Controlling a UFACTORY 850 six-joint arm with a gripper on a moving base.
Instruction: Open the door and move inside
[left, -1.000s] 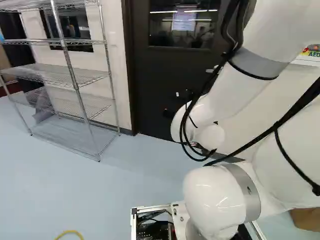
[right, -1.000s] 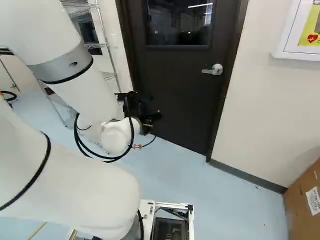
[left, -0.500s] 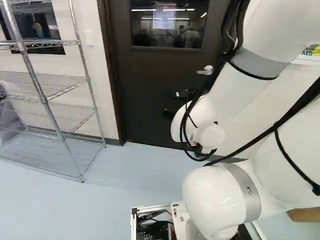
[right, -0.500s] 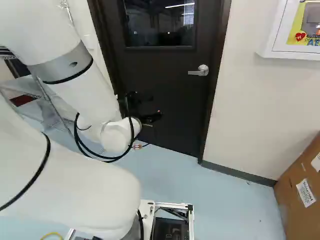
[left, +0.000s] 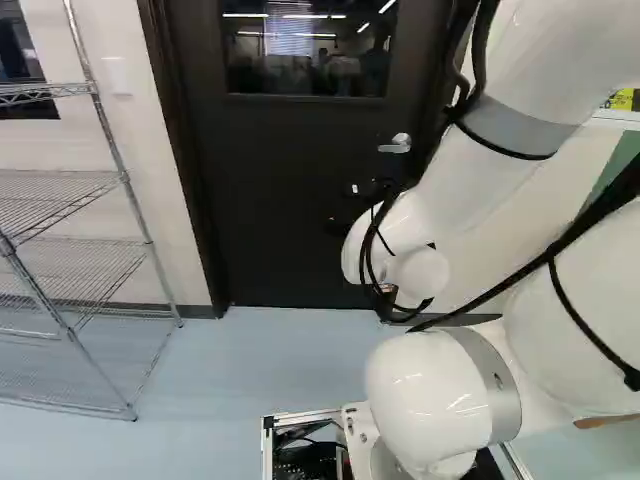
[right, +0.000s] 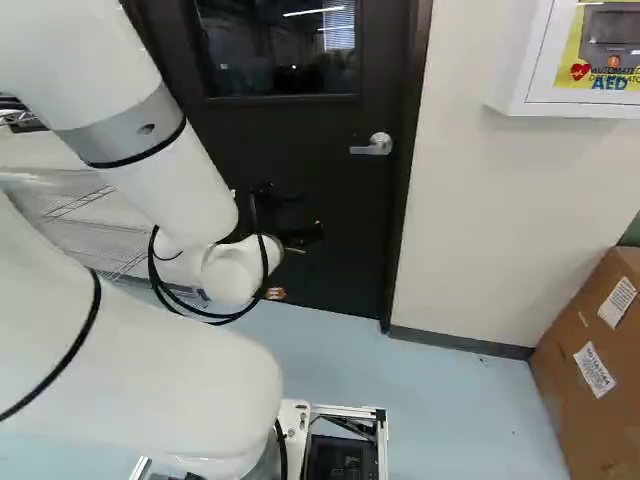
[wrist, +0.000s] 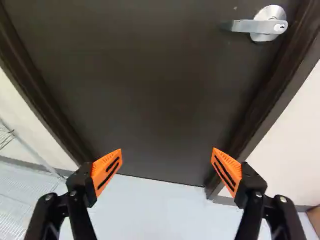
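Facing the shut black door (right: 300, 140), the white arm (left: 490, 170) holds its gripper (right: 306, 215) out, orange pads (wrist: 104, 167) spread wide. The silver lever handle (right: 375, 146) sits on that door near the dark frame (right: 405, 190). Wire shelving (left: 125, 179) stands to one side, a cardboard box (right: 570, 395) to the other, beneath a wall-mounted AED cabinet (right: 535, 55).

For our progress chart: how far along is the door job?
Done: the open gripper faces the door. In hand: apparently the approach; nothing is gripped. Left: the door is shut and the lever handle untouched, so working it, opening and going inside remain.
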